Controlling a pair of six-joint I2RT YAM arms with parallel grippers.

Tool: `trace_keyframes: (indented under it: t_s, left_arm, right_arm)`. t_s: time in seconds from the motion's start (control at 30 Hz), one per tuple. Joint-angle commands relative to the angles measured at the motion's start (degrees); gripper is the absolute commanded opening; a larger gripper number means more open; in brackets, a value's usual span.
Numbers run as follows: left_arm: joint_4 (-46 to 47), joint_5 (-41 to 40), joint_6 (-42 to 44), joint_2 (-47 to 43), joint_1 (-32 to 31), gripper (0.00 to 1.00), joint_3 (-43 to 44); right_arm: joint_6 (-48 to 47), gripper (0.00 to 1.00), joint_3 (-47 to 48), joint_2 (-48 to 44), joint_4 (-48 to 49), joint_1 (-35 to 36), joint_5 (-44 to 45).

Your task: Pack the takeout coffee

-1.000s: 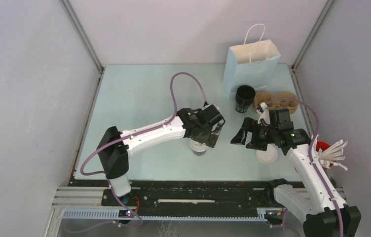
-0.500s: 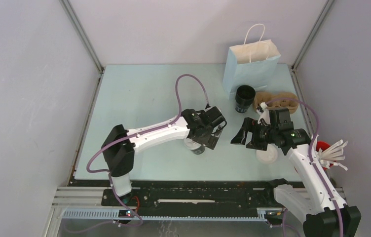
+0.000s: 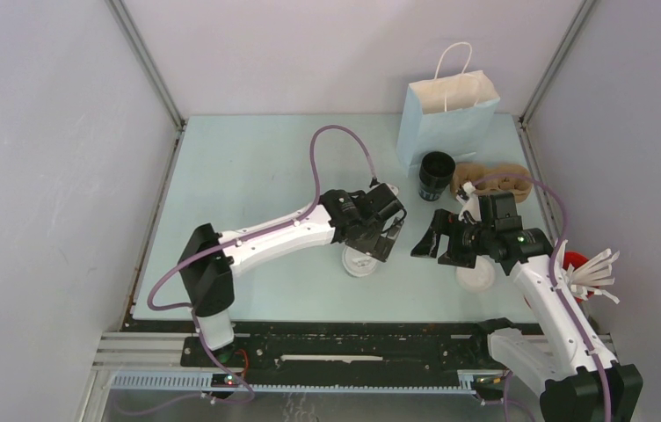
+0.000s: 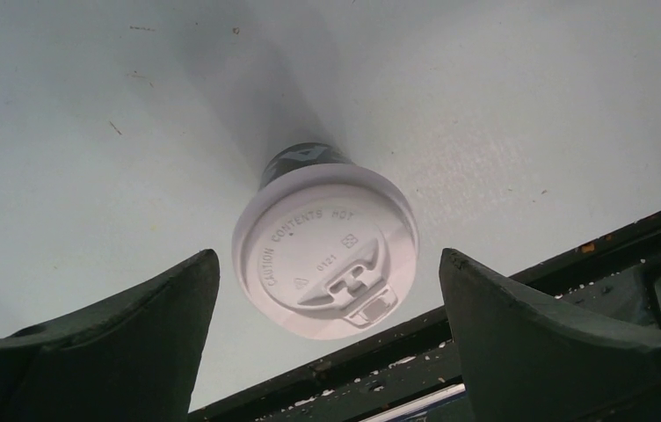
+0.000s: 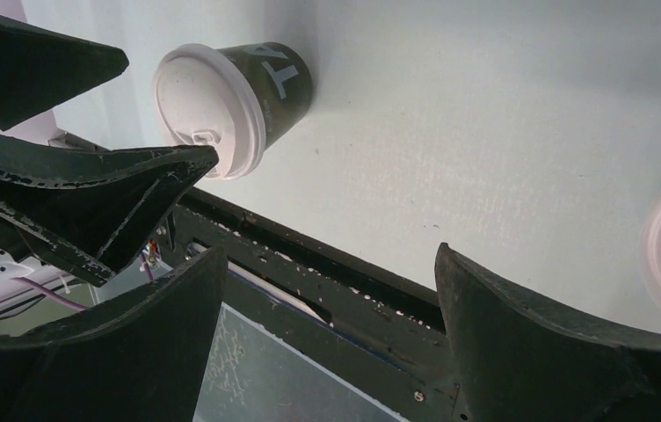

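Observation:
A dark paper coffee cup with a white lid is rocking, tipped towards the front, near the table's front edge. My left gripper hovers open just above and behind it. In the left wrist view the lidded cup sits below and between the spread fingers of the left gripper, untouched. My right gripper is open and empty to the cup's right. In the right wrist view, past the right gripper, are the same cup and the left gripper's fingers. A second white-lidded cup stands under the right arm.
An open dark cup stands beside a brown cardboard cup carrier at the back right. A light blue paper bag with white handles stands behind them. A red holder with white sticks sits off the table's right edge.
My left gripper has barely moved and still hangs over the lidded cup, so the white lid is still partly hidden from above. The right arm has not moved.

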Motion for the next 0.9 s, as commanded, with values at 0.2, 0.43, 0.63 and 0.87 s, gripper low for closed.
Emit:
trace_keyframes:
  t_s: [0.2, 0.43, 0.63, 0.87]
  left_arm:
    - [-0.5, 0.9, 1.2, 0.2, 0.4, 1.0, 1.1]
    - [-0.5, -0.9, 1.4, -1.1, 0.5, 1.0, -0.3]
    - [-0.3, -0.3, 0.9, -1.3, 1.4, 1.0, -2.9]
    - [-0.3, -1.0, 1.3, -0.8, 2.0, 1.0, -3.1]
  right_arm:
    - [-0.8, 0.96, 0.9, -0.8, 0.4, -0.2, -0.3]
    - [-1.0, 0.96, 0.9, -0.8, 0.5, -0.2, -0.5]
    - [-1.1, 0.96, 0.9, -0.8, 0.5, -0.2, -0.6]
    - [-1.1, 0.96, 0.8, -1.0, 0.5, -0.2, -0.7]
